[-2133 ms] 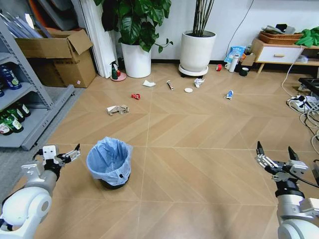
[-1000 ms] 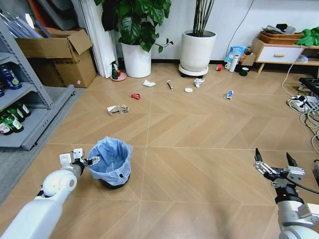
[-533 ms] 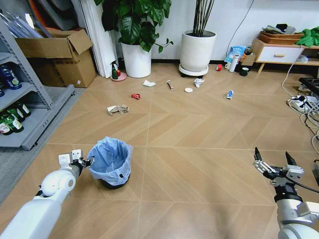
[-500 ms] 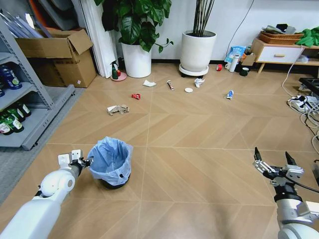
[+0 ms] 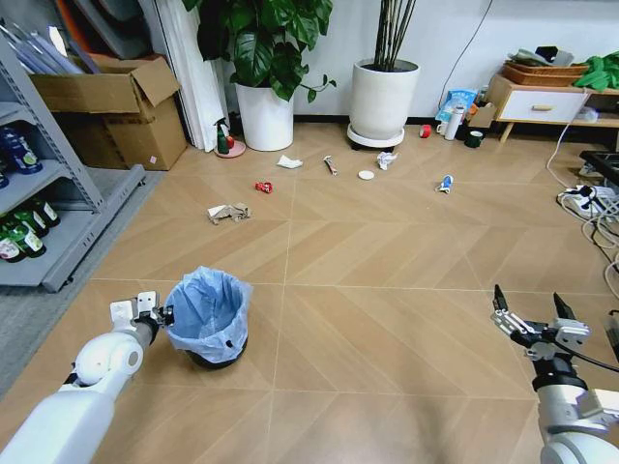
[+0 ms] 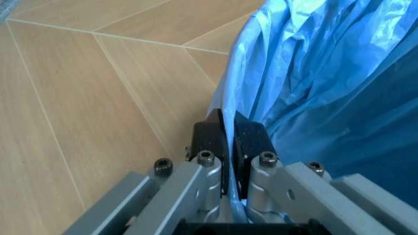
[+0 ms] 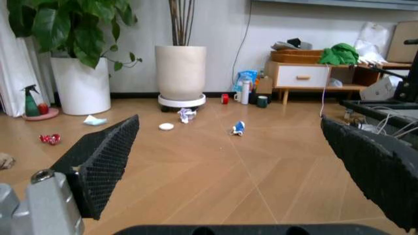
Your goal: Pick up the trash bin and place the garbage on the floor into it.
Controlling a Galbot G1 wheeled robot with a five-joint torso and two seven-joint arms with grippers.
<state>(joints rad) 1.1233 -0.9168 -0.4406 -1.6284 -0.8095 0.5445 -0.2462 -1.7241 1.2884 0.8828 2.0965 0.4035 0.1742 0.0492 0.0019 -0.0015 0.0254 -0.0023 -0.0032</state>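
We see even, bright indoor light with soft shadows; beside the left pincer (image 6: pixel 227 142) the blue bag (image 6: pixel 326 73) is close-up and slightly soft

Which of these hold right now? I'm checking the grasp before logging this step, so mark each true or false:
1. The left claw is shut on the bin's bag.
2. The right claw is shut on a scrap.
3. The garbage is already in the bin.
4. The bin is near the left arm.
1. True. The left claw is shut on the light-blue bag at the rim of the trash bin.
2. False. The right claw is open and holds nothing, above the floor.
3. False. The garbage lies scattered on the floor near the white plant pots.
4. True. The trash bin is beside the left arm's end.
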